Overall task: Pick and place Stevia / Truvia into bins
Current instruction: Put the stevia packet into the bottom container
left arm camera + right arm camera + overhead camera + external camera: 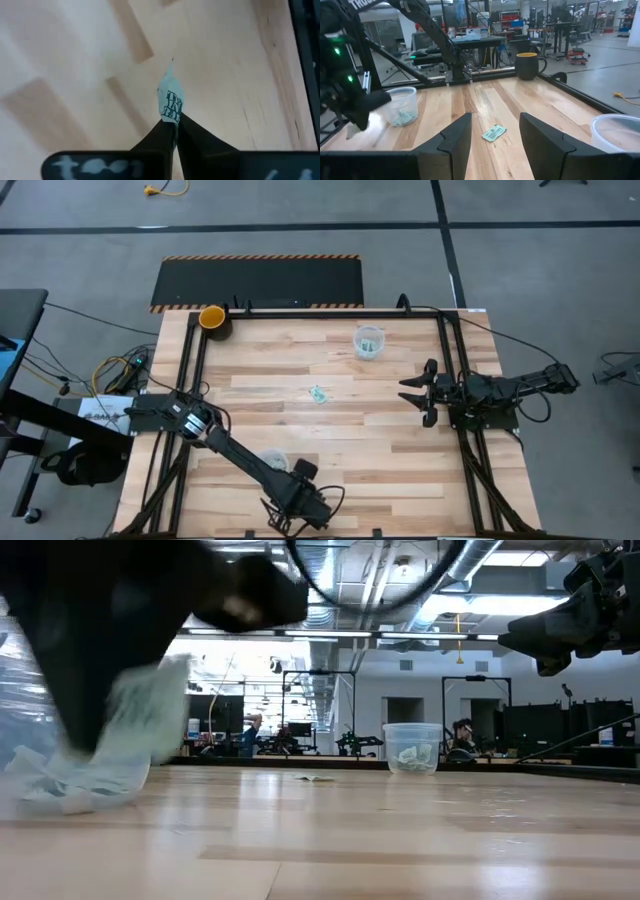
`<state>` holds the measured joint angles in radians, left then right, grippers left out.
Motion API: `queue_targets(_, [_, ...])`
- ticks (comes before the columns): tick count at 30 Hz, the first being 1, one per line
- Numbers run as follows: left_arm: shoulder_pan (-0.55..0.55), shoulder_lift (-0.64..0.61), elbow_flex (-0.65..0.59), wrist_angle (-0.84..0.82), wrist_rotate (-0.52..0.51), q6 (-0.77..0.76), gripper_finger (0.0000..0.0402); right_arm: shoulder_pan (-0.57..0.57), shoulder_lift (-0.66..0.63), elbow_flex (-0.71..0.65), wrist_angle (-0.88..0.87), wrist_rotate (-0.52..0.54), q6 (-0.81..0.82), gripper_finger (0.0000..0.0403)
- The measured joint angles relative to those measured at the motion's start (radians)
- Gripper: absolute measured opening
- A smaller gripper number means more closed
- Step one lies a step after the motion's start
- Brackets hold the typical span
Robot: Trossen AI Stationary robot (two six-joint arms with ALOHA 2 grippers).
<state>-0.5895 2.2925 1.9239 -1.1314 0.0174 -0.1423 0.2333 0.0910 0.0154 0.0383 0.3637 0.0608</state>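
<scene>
In the left wrist view my left gripper [175, 120] is shut on a pale mint Truvia packet [170, 97] with dark lettering. In the high view that gripper [300, 508] is at the table's near edge, next to a clear cup [272, 463]. The second clear cup [369, 340] stands toward the far edge and holds packets [412, 754]. A loose packet [319, 393] lies flat mid-table. My right gripper [415, 395] hovers open to the right of it, and the packet [494, 132] lies ahead between its fingers. My left gripper pinches one end of the packet [172, 114] between its two fingertips. The rest of the packet sticks out past the fingers, its lettering toward the camera. In the low view the blurred packet [135, 725] hangs clear above the wood.
A yellow-orange cup with a dark body [213, 317] stands at the far left corner. Black rails [452, 350] run along the table's sides. The loose packet lies between the two clear cups. The near cup [402, 106] also holds packets.
</scene>
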Motion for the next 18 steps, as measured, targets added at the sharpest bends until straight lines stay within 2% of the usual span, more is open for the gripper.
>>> queue_targets(6, [-0.007, 0.000, 0.175, -0.207, -0.107, 0.006, 0.0000, 0.000, 0.000, 0.000, 0.000, 0.000, 0.000, 0.0159])
queue_targets(12, [-0.013, -0.002, 0.359, -0.447, -0.191, -0.054, 0.0000, 0.000, 0.000, 0.000, 0.000, 0.000, 0.000, 0.0159])
queue_targets(18, [-0.021, -0.060, 0.363, -0.441, -0.190, -0.090, 0.0000, 0.000, 0.000, 0.000, 0.000, 0.000, 0.000, 0.0159])
